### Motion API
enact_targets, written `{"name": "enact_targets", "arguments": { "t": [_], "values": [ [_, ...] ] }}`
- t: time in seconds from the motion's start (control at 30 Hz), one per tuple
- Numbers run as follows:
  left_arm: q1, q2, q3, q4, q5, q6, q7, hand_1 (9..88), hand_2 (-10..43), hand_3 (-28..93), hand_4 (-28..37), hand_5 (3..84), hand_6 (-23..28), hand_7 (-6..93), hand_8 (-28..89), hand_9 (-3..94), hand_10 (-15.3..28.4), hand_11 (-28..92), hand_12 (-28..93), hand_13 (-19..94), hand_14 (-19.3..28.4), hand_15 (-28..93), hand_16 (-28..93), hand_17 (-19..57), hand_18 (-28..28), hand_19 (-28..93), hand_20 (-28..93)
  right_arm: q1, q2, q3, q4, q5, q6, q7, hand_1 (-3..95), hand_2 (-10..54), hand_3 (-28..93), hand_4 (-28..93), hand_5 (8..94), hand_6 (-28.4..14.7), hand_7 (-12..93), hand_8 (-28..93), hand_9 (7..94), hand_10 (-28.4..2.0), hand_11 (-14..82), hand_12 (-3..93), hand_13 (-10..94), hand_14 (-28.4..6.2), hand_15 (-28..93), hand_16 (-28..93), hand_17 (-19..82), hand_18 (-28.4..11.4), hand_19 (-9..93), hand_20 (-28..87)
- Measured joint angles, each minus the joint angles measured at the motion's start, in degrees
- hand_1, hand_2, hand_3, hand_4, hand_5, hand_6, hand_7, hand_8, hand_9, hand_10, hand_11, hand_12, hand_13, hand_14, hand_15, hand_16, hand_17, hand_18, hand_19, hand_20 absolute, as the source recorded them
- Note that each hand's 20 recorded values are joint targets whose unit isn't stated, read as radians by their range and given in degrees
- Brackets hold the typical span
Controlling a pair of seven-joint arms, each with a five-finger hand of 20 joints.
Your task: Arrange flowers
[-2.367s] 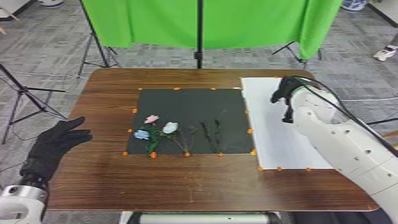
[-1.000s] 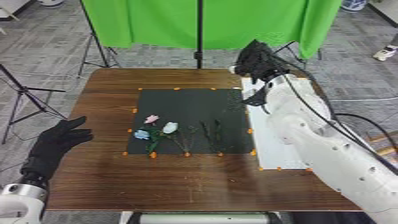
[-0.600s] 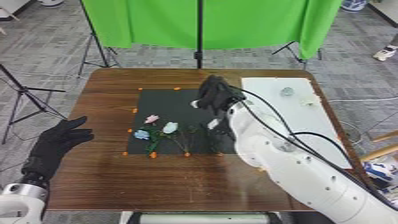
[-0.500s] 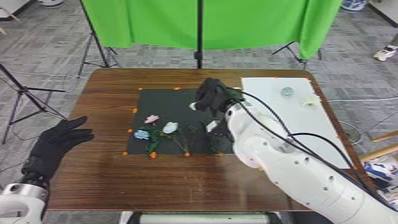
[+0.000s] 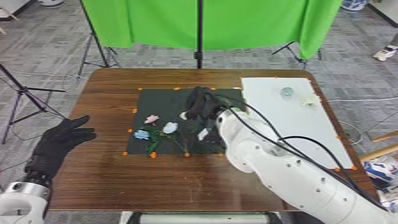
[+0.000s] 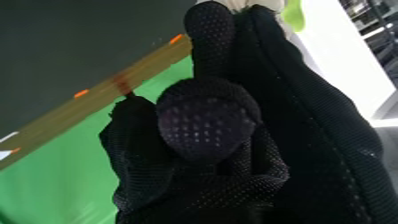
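In the head view, my right hand [image 5: 202, 102] is over the dark mat [image 5: 164, 100], right of and beyond the laid flowers. It is curled round a white flower [image 5: 184, 116], whose bloom pokes out at its left side. A pink flower [image 5: 151, 119], a blue flower [image 5: 141, 134] and another white flower [image 5: 170, 128] lie with green stems at the mat's near left. My left hand [image 5: 62, 140] is off the table's left edge, fingers relaxed. In the right wrist view, pale petals [image 6: 233, 4] show past the curled fingers of my right hand [image 6: 209, 122].
A white sheet [image 5: 271, 100] lies right of the mat, bearing a pale green bloom [image 5: 287, 91] and a cream bloom [image 5: 311, 101]. Orange markers line the mat's edges. A green curtain [image 5: 160, 25] hangs beyond the table. My right arm crosses the table's right side.
My right hand has swung from the white sheet leftward over the mat with the white flower, then slightly nearer. Two blooms on the sheet have come into sight. The left hand has barely moved.
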Motion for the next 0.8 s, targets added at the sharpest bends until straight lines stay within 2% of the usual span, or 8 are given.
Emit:
{"name": "enact_targets", "arguments": {
  "t": [0.2, 0.33, 0.6, 0.8],
  "values": [
    [-0.36, 0.26, 0.20, 0.27, 0.00, -0.37, -0.10, 15.2, 20.9, 67, -28.3, 45.5, 7.9, 5.2, -5, 49.0, 16.7, 17, 12, 41, 20.5, 21, 0, 10.3, 15.7, 19, 19, -0.24, -0.38, -0.34, 0.13, 0.24, -0.41, -0.04, 58.8, -9.5, 54, -15, 77.3, -0.6, 25, 8, 88.8, -9.1, 7.3, 37.4, 91, -1.2, 56, 34, 60, -15.3, 93, 53],
    [-0.88, 0.51, 0.44, 0.56, 0.00, -0.74, -0.26, 15.3, 20.8, 66, -28.3, 45.4, 7.8, 5.2, -4, 49.0, 16.7, 17, 12, 41, 20.5, 21, 0, 10.2, 15.8, 19, 19, -0.52, -0.50, -0.52, 0.24, 0.19, -0.78, -0.03, 57.9, -9.5, 53, -15, 76.2, -0.7, 24, 9, 86.7, -10.3, 10.3, 35.0, 91, -1.5, 56, 34, 59, -15.9, 93, 53],
    [-1.09, 0.83, 0.42, 0.61, 0.00, -0.91, -0.40, 15.5, 20.3, 67, -28.3, 45.3, 7.9, 5.1, -5, 48.9, 16.8, 17, 12, 41, 20.4, 21, 0, 10.2, 15.8, 19, 19, -1.16, -0.55, -0.44, 0.55, 0.23, -2.72, -0.02, 55.5, -9.5, 51, -13, 72.8, -0.5, 19, 7, 82.6, -12.3, 16.1, 28.5, 90, -1.8, 56, 34, 58, -16.4, 93, 52],
    [-1.10, 0.85, 0.41, 0.62, 0.00, -0.96, -0.43, 15.5, 20.1, 67, -28.3, 45.2, 7.8, 5.1, -4, 48.9, 16.7, 17, 12, 41, 20.5, 21, 0, 10.2, 15.8, 19, 19, -1.22, -0.54, -0.36, 0.87, 0.03, -4.47, -0.04, 49.6, -9.5, 58, -15, 69.2, 0.4, 17, 3, 79.8, -13.6, 18.2, 21.3, 90, -2.1, 55, 34, 58, -16.4, 93, 52]
  ]
}}
